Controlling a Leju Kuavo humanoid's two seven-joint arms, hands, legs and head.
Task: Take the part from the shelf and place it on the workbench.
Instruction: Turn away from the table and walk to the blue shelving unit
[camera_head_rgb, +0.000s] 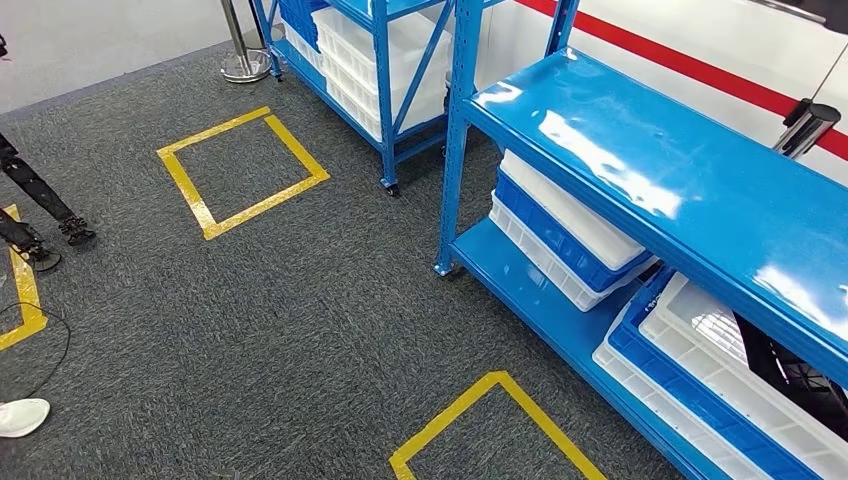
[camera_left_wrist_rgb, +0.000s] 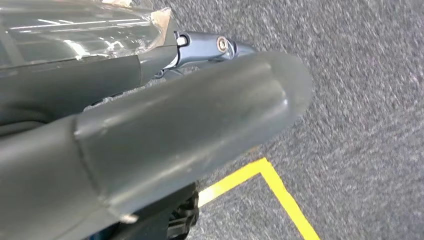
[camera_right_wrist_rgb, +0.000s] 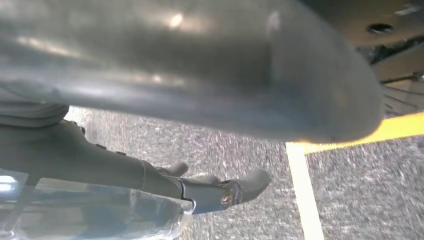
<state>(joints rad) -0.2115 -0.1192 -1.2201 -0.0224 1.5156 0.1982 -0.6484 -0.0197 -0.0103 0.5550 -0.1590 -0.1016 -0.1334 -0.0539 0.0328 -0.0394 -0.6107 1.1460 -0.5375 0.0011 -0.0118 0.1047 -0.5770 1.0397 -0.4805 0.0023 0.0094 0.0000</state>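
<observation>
Standing on the grey carpet (camera_head_rgb: 300, 320), the blue shelf (camera_head_rgb: 640, 170) carries stacked white and blue bins (camera_head_rgb: 560, 235) on its lower level, and a dark part (camera_head_rgb: 800, 375) lies in the white bin (camera_head_rgb: 720, 345) at the right end, under the top board. Yellow tape squares (camera_head_rgb: 243, 172) mark the floor beside it. The left hand (camera_left_wrist_rgb: 165, 135) and the right hand (camera_right_wrist_rgb: 190, 100) hang over the carpet, both spread open.

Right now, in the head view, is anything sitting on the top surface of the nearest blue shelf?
No, the shelf's glossy blue top is bare; white crates sit below it.
</observation>
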